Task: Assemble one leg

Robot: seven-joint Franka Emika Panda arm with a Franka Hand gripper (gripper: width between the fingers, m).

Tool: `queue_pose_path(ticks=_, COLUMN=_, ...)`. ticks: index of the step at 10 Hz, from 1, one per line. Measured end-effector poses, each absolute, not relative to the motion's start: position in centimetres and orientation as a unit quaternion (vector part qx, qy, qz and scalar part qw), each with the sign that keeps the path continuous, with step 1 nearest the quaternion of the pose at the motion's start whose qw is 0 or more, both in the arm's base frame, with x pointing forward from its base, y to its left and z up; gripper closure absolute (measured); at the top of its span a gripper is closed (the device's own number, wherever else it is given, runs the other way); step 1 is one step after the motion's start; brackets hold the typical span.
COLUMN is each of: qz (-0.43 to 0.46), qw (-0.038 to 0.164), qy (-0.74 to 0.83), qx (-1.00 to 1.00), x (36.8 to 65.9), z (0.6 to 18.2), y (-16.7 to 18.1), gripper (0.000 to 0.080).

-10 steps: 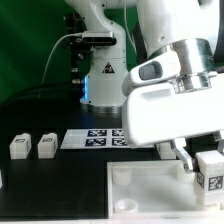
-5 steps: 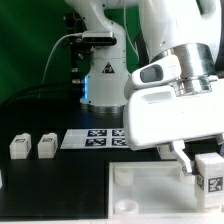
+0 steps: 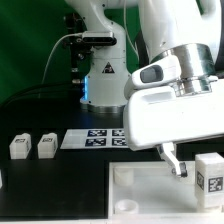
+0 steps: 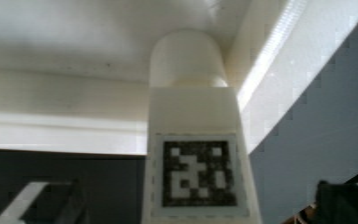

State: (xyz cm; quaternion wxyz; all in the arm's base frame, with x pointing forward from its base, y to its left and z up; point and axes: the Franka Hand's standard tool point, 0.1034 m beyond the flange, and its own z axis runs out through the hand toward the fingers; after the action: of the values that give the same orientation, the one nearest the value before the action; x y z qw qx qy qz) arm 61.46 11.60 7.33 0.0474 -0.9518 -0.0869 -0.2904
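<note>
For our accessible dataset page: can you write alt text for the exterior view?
A white robot arm hangs over a white plate, its jaws open around a tagged leg upright on the plate at the view's right. Two more legs sit at the view's left, by the marker board.

Green backdrop (image 3: 127, 30) behind black table (image 3: 60, 190).

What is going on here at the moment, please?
The Panda arm's gripper is open, with one leg standing upright between its fingers at the edge of the large white plate on the exterior view's right. The one finger seen there is clear of the leg. A second leg and a third leg lie on the table at the exterior view's left.
</note>
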Motion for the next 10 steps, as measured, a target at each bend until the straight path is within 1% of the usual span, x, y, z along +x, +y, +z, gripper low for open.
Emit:
queue_pose_path(ticks=4, qz=-0.286, qw=0.049, qy=-0.086, qx=-0.953, x=61.4, z=7.4, y=11.7, gripper=0.0151)
queue_pose_path(ticks=5, qz=-0.264, qw=0.054, qy=-0.087, qx=-0.959, x=61.3, z=7.9, y=12.1, gripper=0.0151)
queue_pose_path(ticks=6, qz=-0.246, qw=0.055, qy=-0.089, qx=-0.964, x=61.4, z=8.4, y=11.8, gripper=0.0151)
queue_pose_path(ticks=8, qz=-0.238, qw=0.054, qy=-0.084, qx=-0.966, x=61.7, z=7.9, y=11.1, gripper=0.0151)
queue_pose_path(ticks=9, qz=-0.162, qw=0.069, qy=-0.090, qx=-0.980, x=61.3, z=7.6, y=11.3, gripper=0.0151)
queue_pose_path(ticks=10, qz=-0.105, qw=0.079, qy=-0.089, qx=-0.987, x=61.3, z=8.0, y=11.2, gripper=0.0151)
